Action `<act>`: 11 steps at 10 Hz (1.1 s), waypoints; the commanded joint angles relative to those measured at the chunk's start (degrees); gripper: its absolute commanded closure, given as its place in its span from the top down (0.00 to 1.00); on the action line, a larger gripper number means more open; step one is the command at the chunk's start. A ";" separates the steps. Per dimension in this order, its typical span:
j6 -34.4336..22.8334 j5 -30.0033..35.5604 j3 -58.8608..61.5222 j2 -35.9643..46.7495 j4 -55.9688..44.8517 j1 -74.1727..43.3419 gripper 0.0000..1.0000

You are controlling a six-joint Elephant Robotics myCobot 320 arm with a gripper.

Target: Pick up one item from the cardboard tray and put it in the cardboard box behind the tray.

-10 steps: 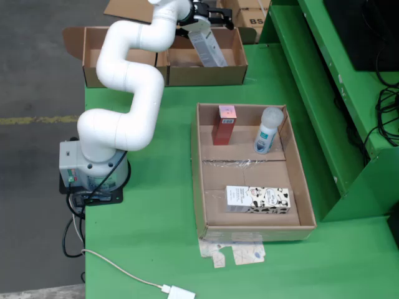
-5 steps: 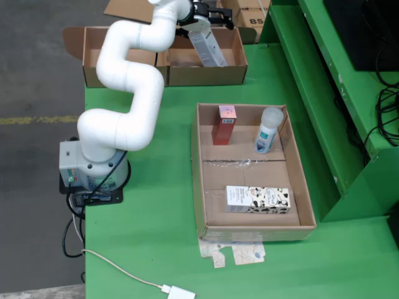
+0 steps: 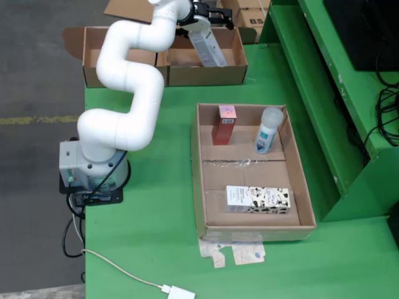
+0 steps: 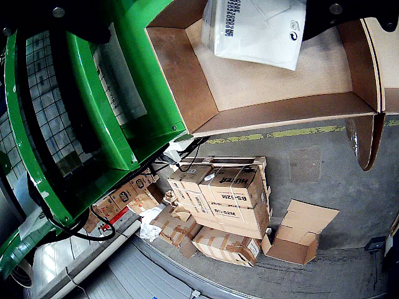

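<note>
Pincer (image 3: 209, 15) clamped on 1 white packet (image 3: 207, 47), held tilted over the right compartment of the cardboard box (image 3: 206, 75); the packet's lower end appears to reach into that compartment, floor contact undetermined. Relative to this box: green table (image 3: 156, 205) beneath; cardboard tray (image 3: 249, 221) nearer the camera, containing 1 cow-print carton (image 3: 258, 199), 1 red carton (image 3: 224, 124), 1 white bottle (image 3: 268, 129). Risk: released at this tilt, the packet may lean on a wall or tip over the rim.

Green table (image 3: 156, 237), cow-patterned carton (image 3: 258, 199)
</note>
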 commanded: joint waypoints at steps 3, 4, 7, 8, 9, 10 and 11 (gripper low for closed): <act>0.03 -0.77 1.75 1.94 0.68 -0.37 1.00; 0.03 -0.77 1.75 1.94 0.68 -0.37 1.00; 0.03 -0.77 1.75 1.94 0.68 -0.37 1.00; 0.03 -0.77 1.75 1.94 0.68 -0.37 1.00; 0.03 -0.77 1.75 1.94 0.68 -0.37 1.00; 2.10 -0.76 1.75 2.50 0.68 -0.22 1.00; 2.39 -0.77 1.75 3.43 0.68 0.16 1.00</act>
